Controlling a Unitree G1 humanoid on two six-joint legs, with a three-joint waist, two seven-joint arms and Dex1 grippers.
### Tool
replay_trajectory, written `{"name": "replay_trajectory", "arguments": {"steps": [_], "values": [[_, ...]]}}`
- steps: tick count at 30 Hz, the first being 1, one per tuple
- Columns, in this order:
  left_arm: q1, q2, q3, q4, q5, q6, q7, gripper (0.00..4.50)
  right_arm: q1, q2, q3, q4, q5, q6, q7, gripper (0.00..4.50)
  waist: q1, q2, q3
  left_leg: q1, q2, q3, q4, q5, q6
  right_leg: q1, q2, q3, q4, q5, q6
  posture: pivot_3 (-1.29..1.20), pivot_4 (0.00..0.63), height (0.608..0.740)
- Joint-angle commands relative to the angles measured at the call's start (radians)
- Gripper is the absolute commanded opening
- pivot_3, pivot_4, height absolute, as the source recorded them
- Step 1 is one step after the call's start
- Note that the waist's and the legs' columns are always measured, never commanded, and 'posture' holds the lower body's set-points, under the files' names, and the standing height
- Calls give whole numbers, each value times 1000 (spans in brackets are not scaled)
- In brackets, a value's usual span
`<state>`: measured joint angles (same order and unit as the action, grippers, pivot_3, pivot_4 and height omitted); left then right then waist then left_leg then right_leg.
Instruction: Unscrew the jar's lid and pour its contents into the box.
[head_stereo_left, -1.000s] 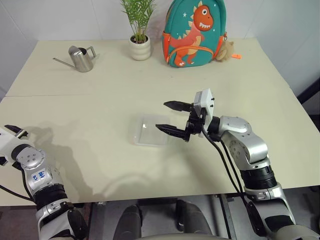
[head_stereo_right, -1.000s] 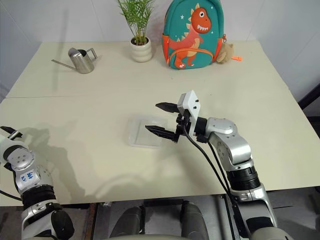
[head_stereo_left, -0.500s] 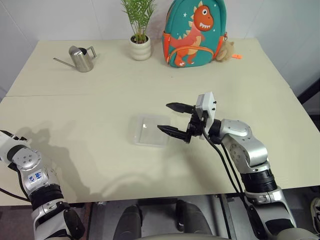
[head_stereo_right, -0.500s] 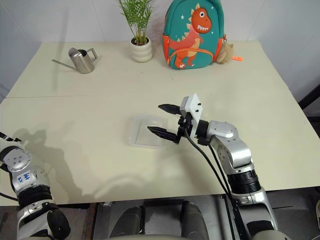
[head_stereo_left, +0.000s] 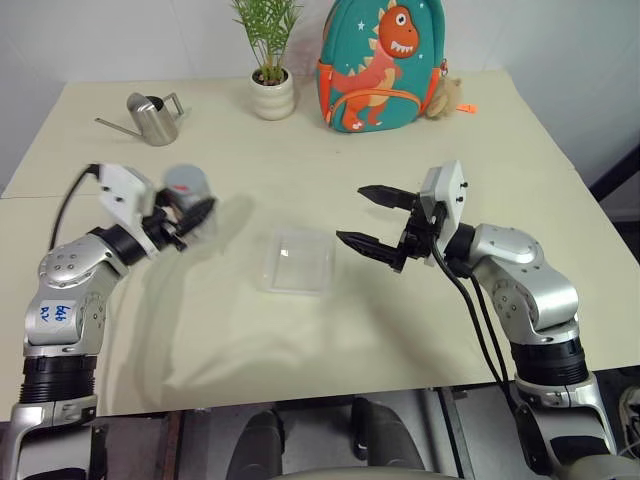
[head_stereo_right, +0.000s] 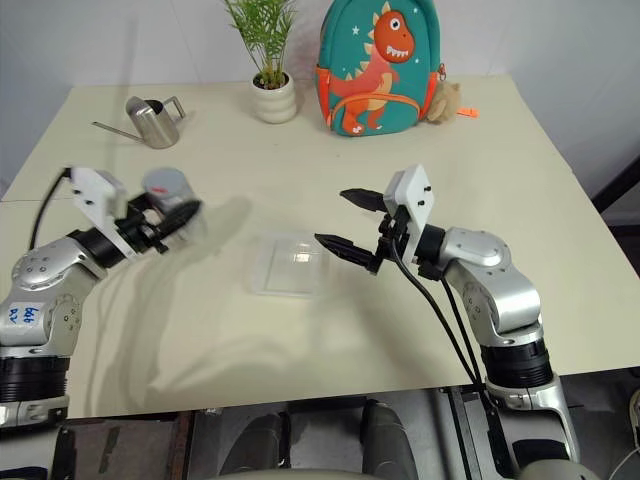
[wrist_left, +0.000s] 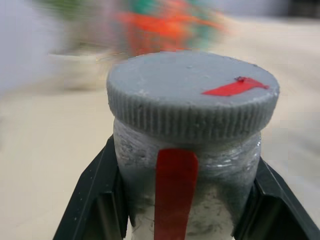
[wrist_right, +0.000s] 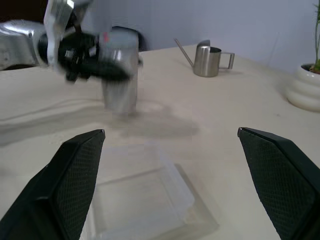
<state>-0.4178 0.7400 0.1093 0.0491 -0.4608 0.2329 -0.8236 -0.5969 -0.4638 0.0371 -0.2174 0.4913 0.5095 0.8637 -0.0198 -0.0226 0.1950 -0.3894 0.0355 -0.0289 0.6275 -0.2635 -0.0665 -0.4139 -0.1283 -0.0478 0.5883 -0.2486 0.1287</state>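
We are holding the jar (head_stereo_left: 189, 203) in our left gripper (head_stereo_left: 196, 212), raised above the table (head_stereo_left: 300, 380) on our left side, well apart from the box (head_stereo_left: 297, 260). The two black fingers (wrist_left: 97, 200) are pinching the jar's body from either side just beneath the lid (wrist_left: 192, 90), which is sitting screwed on top (grey, ribbed around its edge, with a small red mark on its face and a red strip running down the jar below it). We cannot make out the contents through the cloudy wall.

Our right gripper (head_stereo_left: 371, 218) is hanging over the table just to the right of the box, pointing toward our left, with its fingers spread wide and gripping nothing. The box is lying flat near the middle of the table, between the two grippers, and it is looking bare inside.

Along the far edge we are seeing a steel watering can (head_stereo_left: 150, 117), a potted plant (head_stereo_left: 270, 70) and a teal dinosaur backpack (head_stereo_left: 378, 62).
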Motion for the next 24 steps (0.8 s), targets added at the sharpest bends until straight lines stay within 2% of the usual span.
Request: {"name": "replay_trajectory", "arguments": {"steps": [1, 9, 16, 24], "values": [[-88, 14, -52, 14, 25, -48, -140, 2003, -66, 3, 26, -43, 15, 44, -5, 4500, 1, 0, 0, 0, 0, 0, 1, 0, 0, 0, 0, 0, -2, 0, 0, 0, 150, 740], [-201, -60, -94, 62, 26, -47, -237, 2003, -208, 98, 92, -21, 36, 169, -50, 4500, -4, 0, 0, -1, 0, 0, 1, 0, 1, 0, 0, 0, 2, 0, 1, 0, 150, 740], [-208, -120, -57, 24, -40, 18, -235, 2003, -278, 185, 136, 39, 11, 189, -78, 4500, -5, 0, 0, -2, 0, 0, 2, -1, 2, 0, 0, 0, 2, -1, 2, 0, 150, 740], [-196, -164, -36, -26, -86, 74, -227, 2003, -299, 220, 149, 90, -12, 164, -75, 4500, -4, 0, 0, -1, 0, 0, 2, -1, 2, 0, 0, 0, 2, -1, 2, 0, 150, 740]]}}
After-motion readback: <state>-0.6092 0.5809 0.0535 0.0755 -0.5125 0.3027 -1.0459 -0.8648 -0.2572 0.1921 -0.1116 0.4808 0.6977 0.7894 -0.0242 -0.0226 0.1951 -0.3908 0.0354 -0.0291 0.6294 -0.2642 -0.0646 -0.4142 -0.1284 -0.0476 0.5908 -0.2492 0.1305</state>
